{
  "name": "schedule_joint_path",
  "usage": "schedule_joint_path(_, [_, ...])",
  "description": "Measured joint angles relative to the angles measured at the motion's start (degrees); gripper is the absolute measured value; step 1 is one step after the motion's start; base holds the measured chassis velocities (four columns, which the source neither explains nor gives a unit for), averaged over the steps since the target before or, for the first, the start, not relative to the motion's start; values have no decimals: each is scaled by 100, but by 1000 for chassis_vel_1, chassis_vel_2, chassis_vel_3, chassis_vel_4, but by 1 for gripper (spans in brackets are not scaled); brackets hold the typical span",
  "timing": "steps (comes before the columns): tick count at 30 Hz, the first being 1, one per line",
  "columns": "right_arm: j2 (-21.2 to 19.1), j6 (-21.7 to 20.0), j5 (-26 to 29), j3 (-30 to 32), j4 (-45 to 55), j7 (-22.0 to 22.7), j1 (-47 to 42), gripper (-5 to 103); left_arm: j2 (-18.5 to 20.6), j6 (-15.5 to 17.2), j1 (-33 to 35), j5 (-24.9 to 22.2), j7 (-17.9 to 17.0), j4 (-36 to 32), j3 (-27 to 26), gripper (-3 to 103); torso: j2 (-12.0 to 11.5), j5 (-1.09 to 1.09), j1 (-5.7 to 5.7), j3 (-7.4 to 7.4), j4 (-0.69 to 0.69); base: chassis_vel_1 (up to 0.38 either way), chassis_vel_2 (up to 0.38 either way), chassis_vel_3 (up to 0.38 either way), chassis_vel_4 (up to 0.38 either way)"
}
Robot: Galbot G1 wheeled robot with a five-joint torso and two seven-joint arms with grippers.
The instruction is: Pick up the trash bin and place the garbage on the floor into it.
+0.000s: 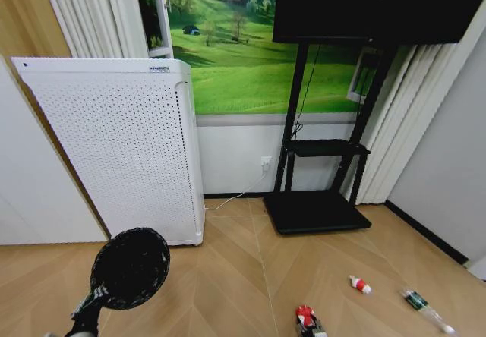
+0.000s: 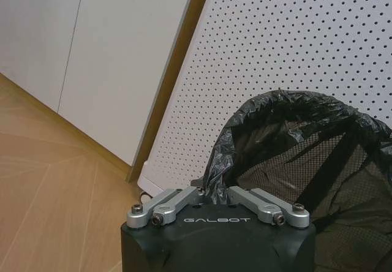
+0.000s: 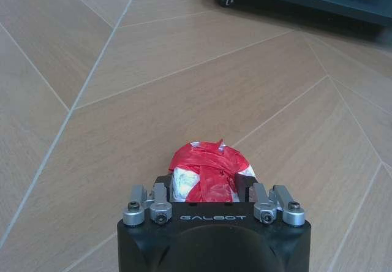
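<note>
The left gripper [image 2: 215, 200] grips the bin [image 1: 130, 267] rim, held up at the robot's left. The right gripper [image 3: 214, 192] is closing on the wrapper [image 3: 210, 175] low over the floor [image 3: 184, 88] (well right of the bin).

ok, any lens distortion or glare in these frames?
Head view: wide-angle bending, the tall white perforated appliance leans and the curtain edges bow. Left wrist view: round black mesh bin sharp, no glare. Right wrist view: crumpled red-and-white wrapper evenly lit, soft shadow.
</note>
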Motion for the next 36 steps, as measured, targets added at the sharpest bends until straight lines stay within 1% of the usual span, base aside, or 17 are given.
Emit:
schedule_joint_path(1, [-3,9,5,12,1,-3,-2,52,0,-1,-5,0,-2,0,0,3,0,0,0,0,1,0,0,0,0])
schedule_joint_path(9, [-2,28,25,58,40,-4,-37,52,24,-1,-26,1,-8,1,21,3,0,1,0,1,0,0,0,0,0])
schedule_joint_path(13, [-16,30,110,112,282,-1,-150,51,167,5,-110,-15,-17,82,82,3,-1,3,1,2,-3,0,0,0,0])
schedule_joint_path(16, [-79,32,182,162,610,-1,-260,51,299,21,-237,-26,-41,184,163,3,-1,-3,0,2,-2,0,0,0,0])
schedule_joint_path(18, [-106,37,211,197,800,-2,-336,51,402,49,-333,-25,-57,236,259,3,-1,1,1,2,-2,0,0,0,0])
schedule_joint_path(27, [-127,113,237,279,1092,-2,-442,50,619,82,-500,-29,-61,377,454,3,-1,-1,1,1,1,0,0,0,0])
schedule_joint_path(29, [-188,424,301,427,1656,-104,-717,47,1154,139,-949,-81,-92,764,951,3,-1,-1,1,1,0,0,0,0,0])
schedule_joint_path(30, [-188,424,301,427,1656,-104,-717,47,1154,139,-949,-81,-92,764,951,3,-1,-1,1,1,0,0,0,0,0])
schedule_joint_path(31, [-210,551,309,493,1905,-187,-834,47,1361,152,-1155,-117,-97,926,1194,3,-1,-2,2,1,-3,0,0,0,0])
schedule_joint_path(32, [-210,551,309,493,1905,-187,-834,47,1361,152,-1155,-117,-97,926,1194,3,-1,-2,2,1,-3,0,0,0,0])
schedule_joint_path(33, [-246,791,349,589,2408,-338,-1040,45,1740,169,-1601,-271,-88,1299,1727,3,-1,-3,2,1,-3,0,0,0,0])
schedule_joint_path(34, [-283,1001,385,599,2752,-457,-1138,45,1936,165,-1861,-322,-10,1606,2073,3,-2,-2,2,1,-5,0,0,0,0])
schedule_joint_path(35, [-283,1001,385,599,2752,-457,-1138,45,1936,165,-1861,-322,-10,1606,2073,3,-2,-2,2,1,-5,0,0,0,0])
schedule_joint_path(36, [-353,1264,413,542,3127,-639,-1164,45,2096,95,-2154,-248,204,2023,2453,3,-1,-1,2,1,2,0,0,0,0])
